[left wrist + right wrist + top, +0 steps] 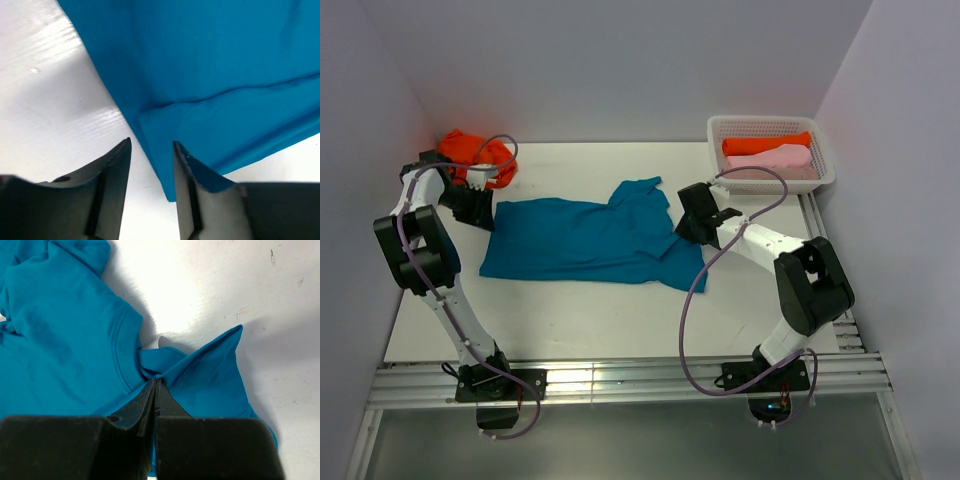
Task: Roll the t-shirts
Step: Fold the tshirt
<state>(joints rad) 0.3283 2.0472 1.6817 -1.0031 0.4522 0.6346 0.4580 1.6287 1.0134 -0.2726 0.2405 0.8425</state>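
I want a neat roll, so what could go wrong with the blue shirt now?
The right gripper pinches only a small bunch of the blue shirt near its collar, so a pull may crumple it rather than rolling it. The left gripper stands open at the shirt's corner, where the cloth looks folded double; it might catch only one layer. The loose orange shirt lies close by the left arm and could get snagged.

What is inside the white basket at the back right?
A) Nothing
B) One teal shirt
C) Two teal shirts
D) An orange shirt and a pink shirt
D: the white lattice basket holds an orange shirt and a pink shirt, while the teal t-shirt lies spread outside it.
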